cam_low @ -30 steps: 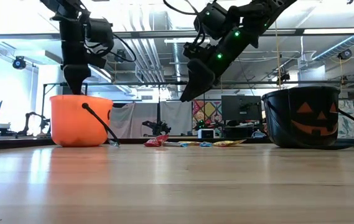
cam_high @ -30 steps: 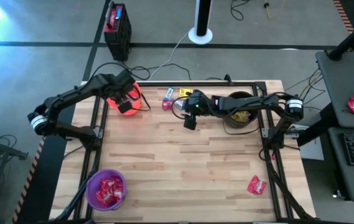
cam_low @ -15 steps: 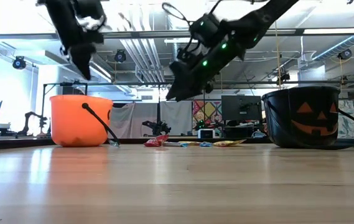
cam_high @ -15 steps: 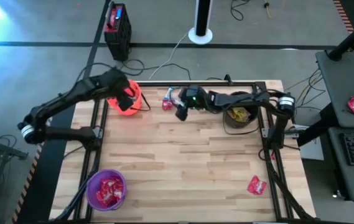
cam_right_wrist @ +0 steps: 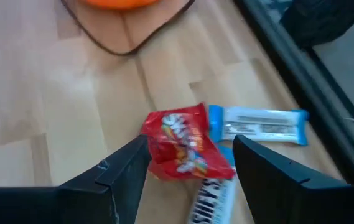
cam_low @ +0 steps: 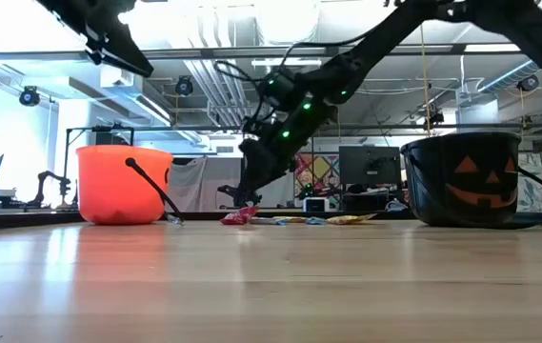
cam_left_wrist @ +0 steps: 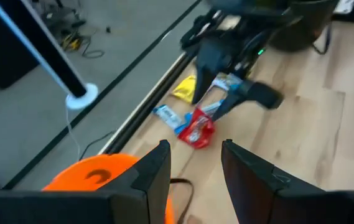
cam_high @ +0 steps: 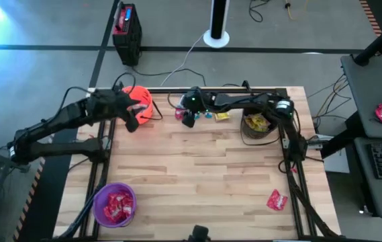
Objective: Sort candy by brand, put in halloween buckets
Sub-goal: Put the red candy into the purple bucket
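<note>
Several candies lie in a loose cluster by the table's far edge: a red packet (cam_right_wrist: 183, 152), blue-and-white packets (cam_right_wrist: 260, 124) and a yellow packet (cam_left_wrist: 186, 89). My right gripper (cam_right_wrist: 190, 142) hovers open just above the red packet (cam_low: 240, 216), slanting down, one finger on either side, touching nothing. My left gripper (cam_high: 131, 123) is open and empty, raised beside the orange bucket (cam_high: 141, 101). The black bucket (cam_high: 258, 125) stands at the far right with yellow candy inside. At the near left, the purple bucket (cam_high: 115, 204) holds red packets.
One red packet (cam_high: 276, 199) lies alone near the table's near right corner. The orange bucket's dark handle (cam_right_wrist: 127, 43) lies on the wood close to the candy cluster. A black rail (cam_left_wrist: 145, 106) runs along the far edge. Bare wood fills the table's middle.
My left gripper has risen from over the orange bucket, edged toward the table's right, and tipped up closer to level. My right gripper has gone toward the table's left and far edge and sunk toward the red packet.
</note>
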